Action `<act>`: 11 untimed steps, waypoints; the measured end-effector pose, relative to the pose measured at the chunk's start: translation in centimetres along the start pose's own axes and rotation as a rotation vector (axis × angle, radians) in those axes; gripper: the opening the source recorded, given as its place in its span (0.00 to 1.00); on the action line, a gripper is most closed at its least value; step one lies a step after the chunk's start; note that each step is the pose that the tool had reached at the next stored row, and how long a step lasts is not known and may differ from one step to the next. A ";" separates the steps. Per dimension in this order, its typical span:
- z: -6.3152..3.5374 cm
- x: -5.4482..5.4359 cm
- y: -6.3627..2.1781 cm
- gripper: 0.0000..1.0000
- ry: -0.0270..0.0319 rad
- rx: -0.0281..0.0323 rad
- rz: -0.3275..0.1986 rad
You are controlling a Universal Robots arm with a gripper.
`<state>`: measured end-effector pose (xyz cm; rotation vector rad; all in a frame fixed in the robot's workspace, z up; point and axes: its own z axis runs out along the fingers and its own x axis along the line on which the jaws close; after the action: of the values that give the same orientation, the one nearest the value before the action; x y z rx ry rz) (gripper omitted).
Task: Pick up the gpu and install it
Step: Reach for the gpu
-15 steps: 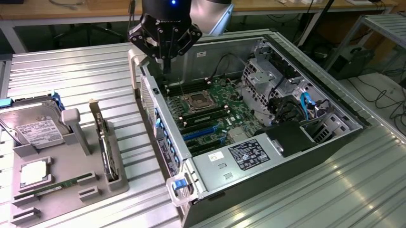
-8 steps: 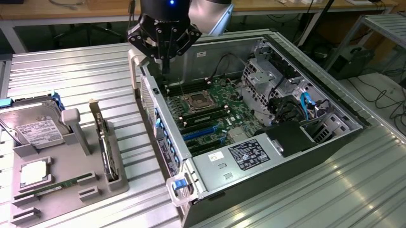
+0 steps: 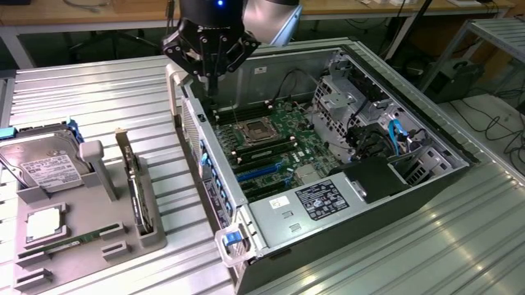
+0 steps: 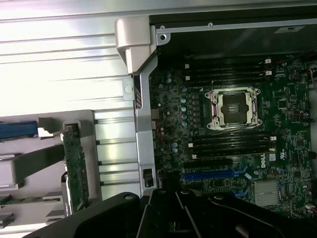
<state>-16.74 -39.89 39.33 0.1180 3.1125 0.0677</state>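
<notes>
The gpu (image 3: 136, 184) is a thin green card standing on its edge in a slot of the grey holder (image 3: 90, 209), at the exterior view's left. In the wrist view the gpu (image 4: 75, 168) shows as a narrow green strip beside the case wall. My gripper (image 3: 211, 78) hangs above the rear left edge of the open computer case (image 3: 271, 227), well apart from the card. Its black fingers (image 4: 163, 218) are drawn together and shut, with nothing between them. Inside the case lies the green motherboard (image 3: 308, 141) with blue expansion slots (image 3: 262, 172).
On the grey holder also sit a silver hard drive (image 3: 45, 163), a square processor chip (image 3: 45, 222) and a long RAM stick (image 3: 74, 241). The case holds a CPU socket (image 4: 233, 106), drive cages (image 3: 353, 98) and a power supply (image 3: 328, 196). Ribbed metal table (image 3: 98, 92) all around.
</notes>
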 end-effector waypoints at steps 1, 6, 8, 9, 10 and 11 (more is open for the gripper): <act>0.00 0.0 0.00 0.11 -0.0001 0.0000 0.000; -0.01 0.2 -0.01 0.11 0.0000 0.0000 0.000; -0.01 0.2 -0.02 0.11 0.0000 0.0000 0.000; -0.01 0.3 -0.02 0.11 0.0000 0.0000 0.000; -0.01 0.3 -0.02 0.11 0.0000 0.0001 0.000; -0.01 0.3 -0.03 0.11 0.0000 0.0000 0.000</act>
<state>-17.08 -39.90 39.33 0.1180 3.1125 0.0676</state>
